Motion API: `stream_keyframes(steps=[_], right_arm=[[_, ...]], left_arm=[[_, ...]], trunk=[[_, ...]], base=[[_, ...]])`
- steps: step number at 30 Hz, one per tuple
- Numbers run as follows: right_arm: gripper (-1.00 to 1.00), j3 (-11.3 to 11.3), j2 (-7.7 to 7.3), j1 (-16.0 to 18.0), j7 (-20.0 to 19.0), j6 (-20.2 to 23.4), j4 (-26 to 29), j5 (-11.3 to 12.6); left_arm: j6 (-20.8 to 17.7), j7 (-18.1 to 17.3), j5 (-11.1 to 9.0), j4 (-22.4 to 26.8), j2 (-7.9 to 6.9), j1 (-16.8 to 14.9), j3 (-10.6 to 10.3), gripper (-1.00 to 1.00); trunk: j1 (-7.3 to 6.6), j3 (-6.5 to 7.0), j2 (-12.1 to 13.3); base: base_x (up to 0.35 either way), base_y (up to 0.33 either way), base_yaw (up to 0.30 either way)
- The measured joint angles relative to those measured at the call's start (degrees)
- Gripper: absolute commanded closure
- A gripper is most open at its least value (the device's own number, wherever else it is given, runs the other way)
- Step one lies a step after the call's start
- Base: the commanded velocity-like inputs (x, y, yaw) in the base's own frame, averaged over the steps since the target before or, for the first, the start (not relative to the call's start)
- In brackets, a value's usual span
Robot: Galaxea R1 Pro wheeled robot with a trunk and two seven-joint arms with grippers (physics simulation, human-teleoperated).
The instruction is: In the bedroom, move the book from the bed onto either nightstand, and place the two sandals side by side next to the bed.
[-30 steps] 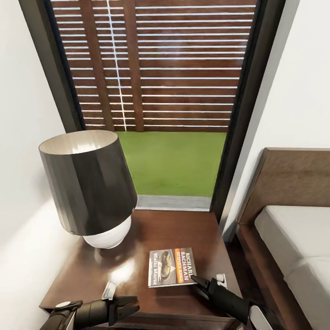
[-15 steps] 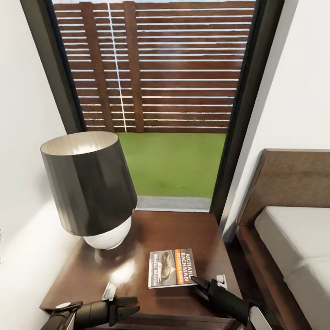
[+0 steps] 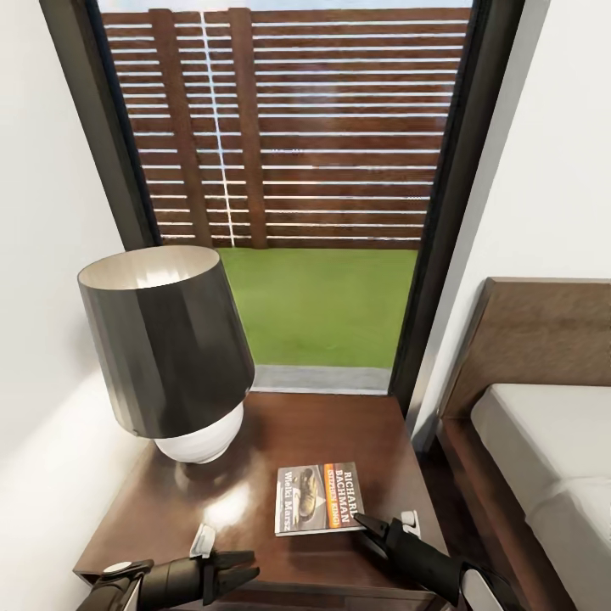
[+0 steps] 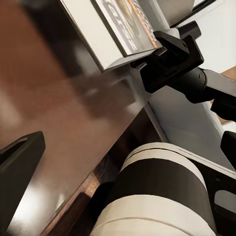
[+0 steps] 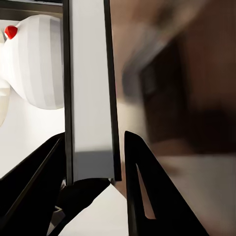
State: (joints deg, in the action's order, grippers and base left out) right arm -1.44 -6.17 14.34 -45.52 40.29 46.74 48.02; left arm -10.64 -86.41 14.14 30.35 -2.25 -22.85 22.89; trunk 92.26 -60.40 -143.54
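- Head view: the robot is facing a dark-brown nightstand (image 3: 255, 543) standing against a white wall, in front of a tall black-framed window (image 3: 458, 195) showing a slatted fence and grass. A lamp (image 3: 165, 348) with a dark-grey shade and white round base is sitting at the nightstand's back left corner. The book (image 3: 316, 497) is being held just above the nightstand top, near the front right corner. The right gripper (image 3: 371, 524) is sitting at the book's near right corner, its dark fingers holding that corner. The left gripper (image 3: 246, 567) is hovering over the nightstand's front edge, left of the book and apart from it, its jaws parted and holding nothing. The bed (image 3: 543, 441) is standing to the right of the nightstand.
- Left wrist view: the book (image 4: 118, 29) is being held above the glossy top, with the right gripper (image 4: 169, 56) meeting its corner.
- Right wrist view: the book (image 5: 88, 93) is showing edge-on between the two fingers (image 5: 142, 187), which are holding it. The lamp base (image 5: 37, 64) is showing beyond.
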Motion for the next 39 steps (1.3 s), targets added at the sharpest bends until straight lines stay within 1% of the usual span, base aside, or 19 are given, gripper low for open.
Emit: stream_keyframes(steps=[1,4,20,23,39], right_arm=[[1.0,0.0,0.0,0.0,-0.01,0.01,0.0,0.0],[1.0,-0.01,-0.02,-0.04,0.83,-0.14,-0.25,-1.03],[1.0,0.05,-0.02,-0.04,0.85,-0.15,-0.25,-1.03],[1.0,0.07,-0.02,-0.04,0.85,-0.11,-0.24,-0.95],[1.0,0.03,-0.02,-0.04,0.85,-0.14,-0.25,-1.03]], left_arm=[[0.0,0.0,0.0,0.0,0.0,0.0,0.0,-1.0],[0.1,1.07,0.02,-0.77,0.01,0.0,0.0,-1.0],[0.06,1.08,0.04,-0.74,0.01,0.0,-0.06,-1.0],[-0.48,1.21,0.33,-0.8,-0.01,0.05,-0.28,-1.0],[-0.42,1.2,0.29,-0.8,0.0,0.04,-0.27,-1.0]], trunk=[[0.0,0.0,0.0],[-0.07,0.65,0.05],[-0.06,0.66,0.05],[-0.14,1.3,0.09],[-0.13,1.31,0.1]], base=[[0.0,0.0,0.0],[0.0,0.0,0.0],[0.0,0.0,0.0],[0.0,0.0,0.0],[0.0,0.0,0.0]])
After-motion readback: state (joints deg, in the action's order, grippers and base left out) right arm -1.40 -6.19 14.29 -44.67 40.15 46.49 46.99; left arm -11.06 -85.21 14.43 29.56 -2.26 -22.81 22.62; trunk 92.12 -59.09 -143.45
